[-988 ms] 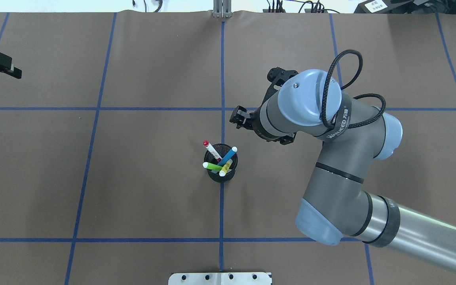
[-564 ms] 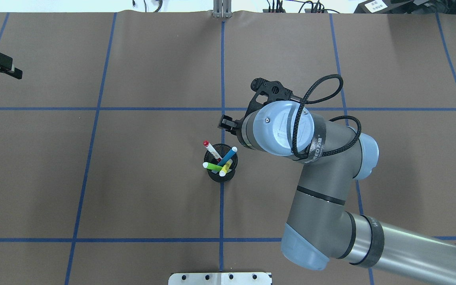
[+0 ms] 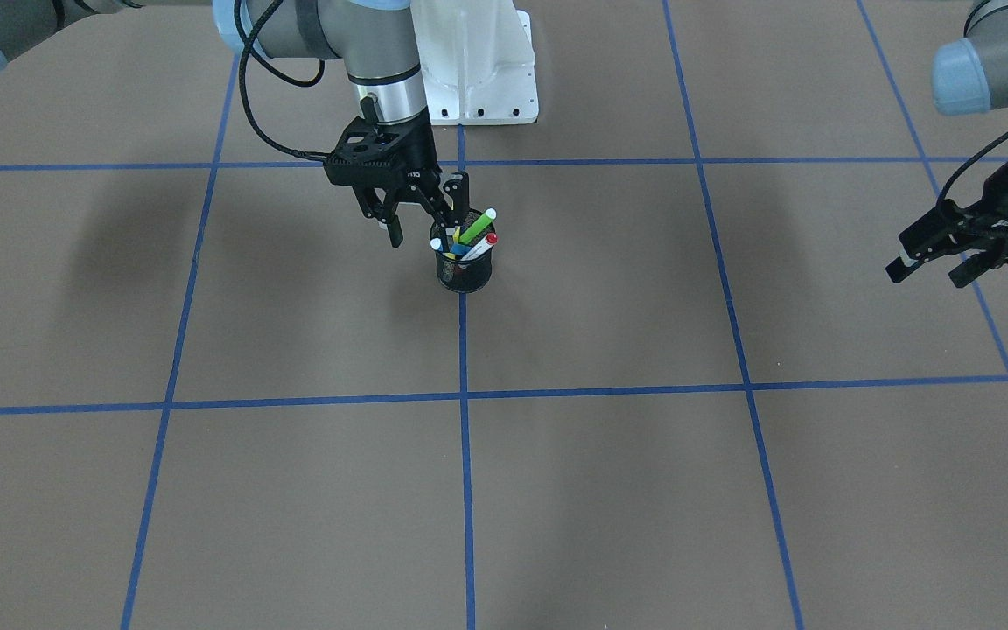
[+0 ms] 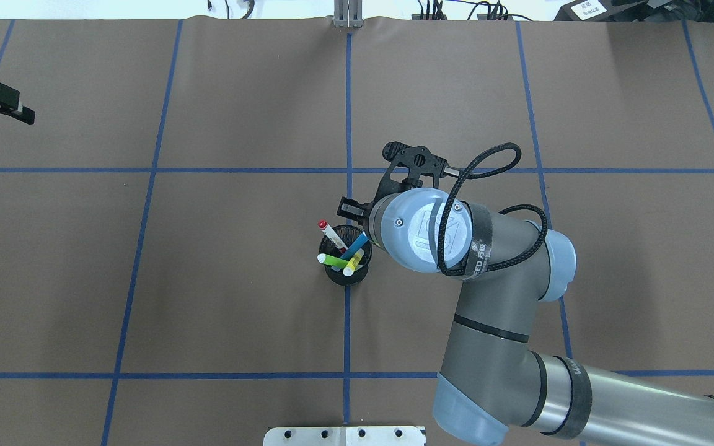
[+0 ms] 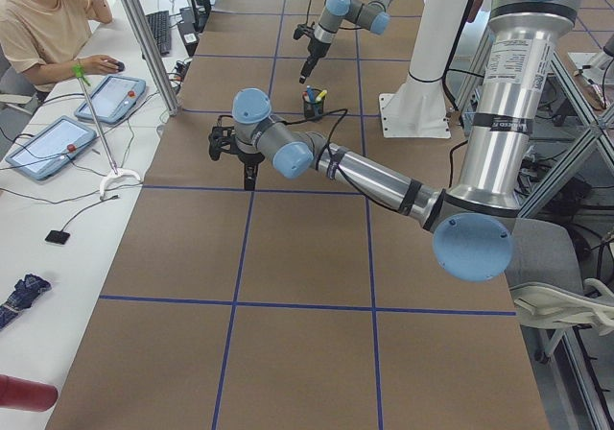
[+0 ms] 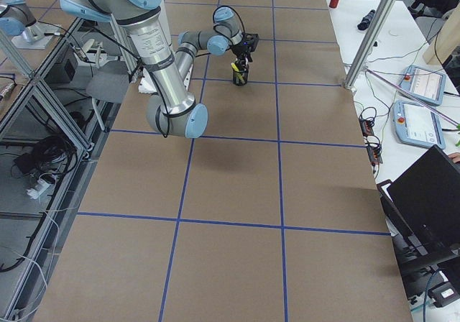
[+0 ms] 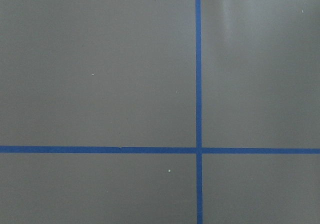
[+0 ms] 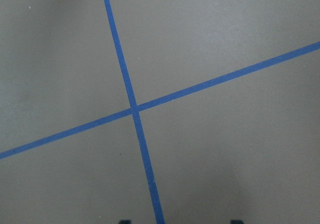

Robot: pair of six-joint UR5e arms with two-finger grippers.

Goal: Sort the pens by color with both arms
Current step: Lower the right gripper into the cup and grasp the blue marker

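Claw (image 3: pixel 425 220) of right arm (image 4: pixel 493 291) wide open, empty, near pens (image 3: pixel 475 227).

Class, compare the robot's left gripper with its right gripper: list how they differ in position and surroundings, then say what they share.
The right gripper hangs right at the pen cup in the table's middle; the left gripper hangs far off, toward the table's end. The right gripper has the pens close by its fingers; the left gripper has only bare table beneath it. Shared: both are black, open and hold nothing.
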